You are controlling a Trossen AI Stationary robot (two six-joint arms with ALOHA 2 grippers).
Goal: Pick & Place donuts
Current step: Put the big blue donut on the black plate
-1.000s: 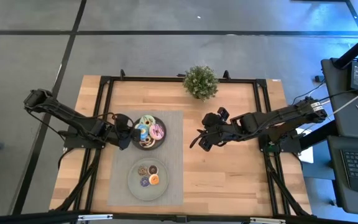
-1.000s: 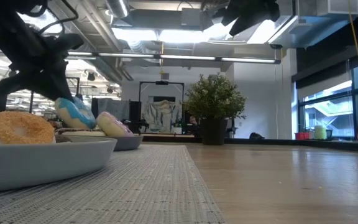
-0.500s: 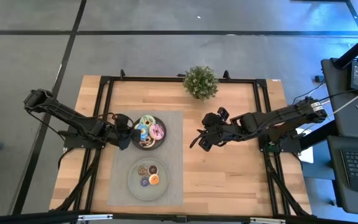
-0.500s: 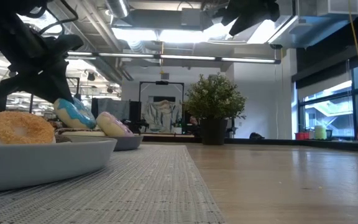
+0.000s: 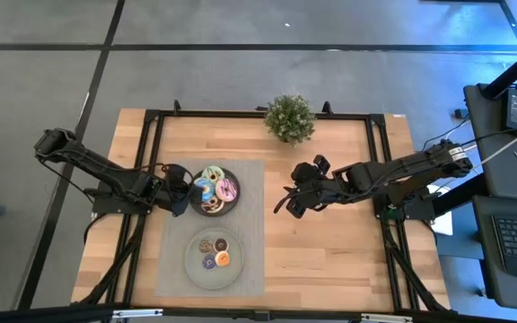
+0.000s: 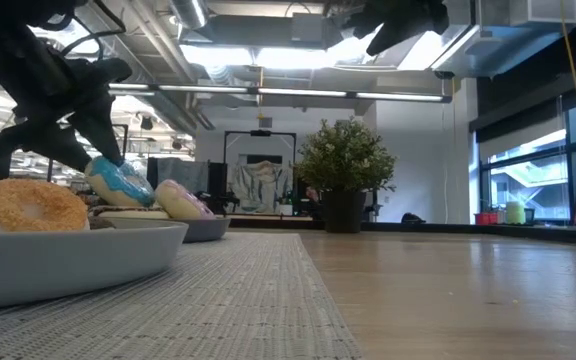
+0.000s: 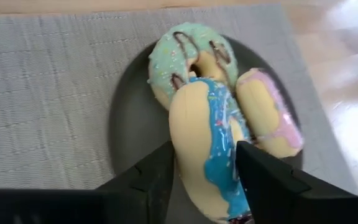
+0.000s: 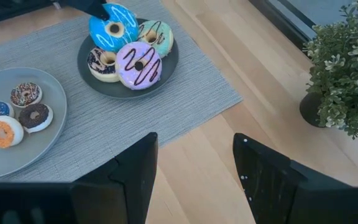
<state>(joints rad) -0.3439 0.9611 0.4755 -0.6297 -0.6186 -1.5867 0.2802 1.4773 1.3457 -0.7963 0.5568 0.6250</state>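
A dark plate [image 5: 215, 212] on the grey mat holds the larger donuts: green [image 7: 191, 56], pink-striped [image 7: 269, 112], chocolate-white [image 8: 101, 62] and blue [image 7: 204, 124]. The blue donut stands tilted on its rim and leans against the green and pink ones. My left gripper [image 7: 204, 149] is open over this plate, one finger on each side of the blue donut. A light grey plate [image 5: 191, 265] nearer the front carries several mini donuts [image 8: 17, 112]. My right gripper [image 8: 194, 143] hangs open over bare wood right of the mat. My left gripper reaches in from the table's left side, its fingers [image 7: 160, 168] close beside the blue donut's two faces [image 7: 188, 143]. I cannot tell whether they touch it. The donut rests on the other donuts and the plate.
A small potted plant [image 5: 289, 117] stands at the table's far edge. The grey mat [image 5: 251, 224] lies under both plates. Bare wooden table [image 5: 330, 251] stretches right of the mat. Black frame rails [image 5: 155, 126] run along the table's edges.
My left gripper has opened over the dark plate and let go of the blue donut. The donut has stayed at about the same height on the other donuts and stays tilted between the fingers.
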